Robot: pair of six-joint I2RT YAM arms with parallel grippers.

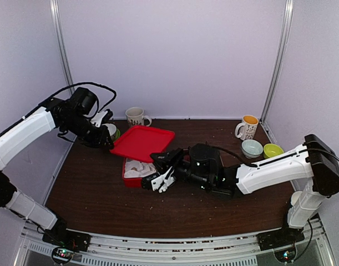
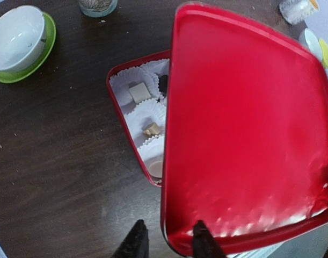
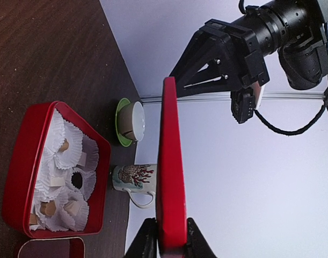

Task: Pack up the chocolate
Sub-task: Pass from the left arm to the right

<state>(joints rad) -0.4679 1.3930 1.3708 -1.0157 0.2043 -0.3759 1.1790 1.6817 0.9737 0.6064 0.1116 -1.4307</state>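
Observation:
The red box (image 1: 128,178) sits mid-table with white paper cups inside. Several chocolate pieces lie in those cups: a cream cube (image 2: 139,92), a brown lump (image 2: 151,129), a dark piece (image 3: 77,179). The flat red lid (image 1: 141,141) hangs above the box's far side and covers part of it. My right gripper (image 3: 170,239) is shut on the lid's (image 3: 170,177) near edge, one finger on each face. My left gripper (image 2: 170,242) straddles the lid's (image 2: 244,123) opposite corner with its jaws apart, and the outer finger stands clear of the rim. In the top view the left gripper (image 1: 109,139) is at the lid's left end and the right gripper (image 1: 165,159) at its right.
A white cup on a green saucer (image 2: 19,40) stands left of the box. A patterned mug (image 1: 136,116) is at the back. At the back right are a mug with an orange inside (image 1: 248,127), a pale bowl (image 1: 252,148) and a yellow-green bowl (image 1: 272,149).

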